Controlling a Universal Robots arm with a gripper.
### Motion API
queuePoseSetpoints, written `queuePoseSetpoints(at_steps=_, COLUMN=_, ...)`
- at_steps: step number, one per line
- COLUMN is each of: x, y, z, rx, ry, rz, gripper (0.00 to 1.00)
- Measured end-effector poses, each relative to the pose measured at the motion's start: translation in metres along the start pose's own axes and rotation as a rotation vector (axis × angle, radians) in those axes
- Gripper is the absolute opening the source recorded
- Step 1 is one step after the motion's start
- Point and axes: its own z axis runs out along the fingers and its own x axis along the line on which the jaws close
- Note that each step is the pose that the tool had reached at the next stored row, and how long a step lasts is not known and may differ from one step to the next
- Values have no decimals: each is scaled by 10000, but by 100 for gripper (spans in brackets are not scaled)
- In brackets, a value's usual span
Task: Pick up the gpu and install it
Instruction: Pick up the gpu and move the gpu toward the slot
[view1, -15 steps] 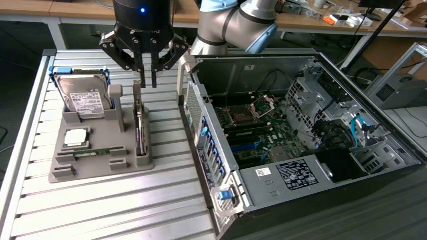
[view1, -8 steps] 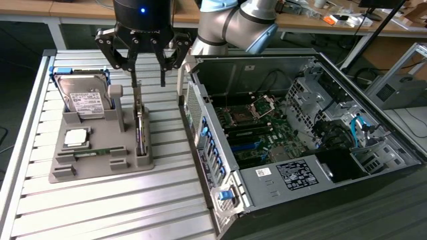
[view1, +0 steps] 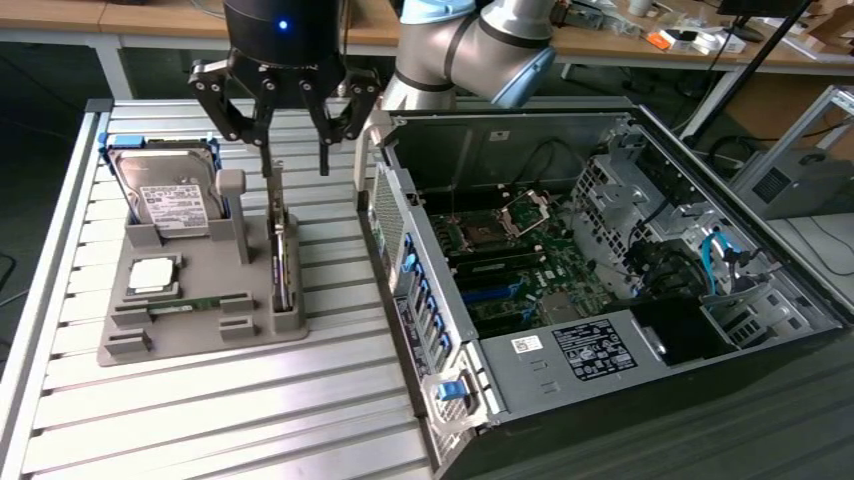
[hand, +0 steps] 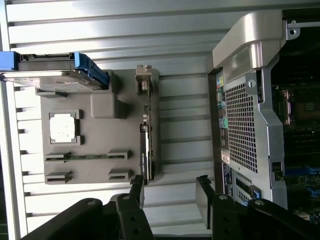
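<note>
Underneath it all, slatted metal desk (view1: 200, 420); at the exterior view's right, open tower case (view1: 400, 250) lying on its side, panel off, motherboard (view1: 534, 270) exposed; up top, grey and blue robot arm (view1: 467, 45) reaching in over the desk; beside the case, toward the exterior view's left, grey moulded parts holder (view1: 200, 340); at the holder's far end, hard drive (view1: 167, 190) propped up, white label showing; now the gpu (view1: 279, 262), standing on edge in the holder's slot nearest the case, silver bracket at the far end, not lifted; right above that far end, jaws spread wide, nothing between them, one fingertip just beside the card's top edge, contact too close to call; nearer the camera, square processor (view1: 152, 275) flat in its pocket; last, narrow green memory stick (view1: 200, 303) lying in its groove just this side of the processor.
</note>
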Motion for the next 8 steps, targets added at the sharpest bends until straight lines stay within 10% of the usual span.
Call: queuePoseSetpoints(at_steps=8, x=44, y=-6, z=71, rx=-1, ry=-1, rz=0, gripper=54)
